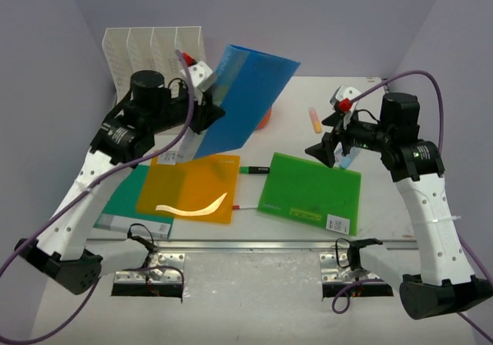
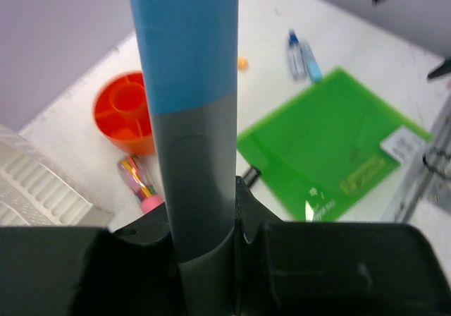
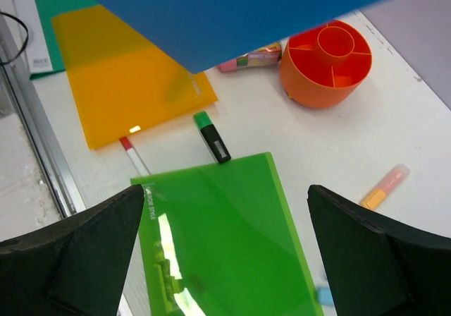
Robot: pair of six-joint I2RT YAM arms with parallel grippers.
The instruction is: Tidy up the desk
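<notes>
Top view: the worktop (image 1: 308, 91) is lying white between lavender walls, its metal rail running along the 6 o'clock edge; the blue folder (image 1: 246, 98) is held up tilted toward 1 o'clock, the left gripper (image 1: 209, 118) clenching its left edge; the green folder (image 1: 310, 193) is lying flat at 5 o'clock; the orange folder (image 1: 189, 187) is lying at 7 o'clock; the right gripper (image 1: 327, 154) is hovering over the green folder, jaws spread wide, grasping nothing; the orange pen holder (image 3: 328, 62) is sitting near 12 o'clock; the green highlighter (image 3: 211, 136) is lying between the two flat folders.
</notes>
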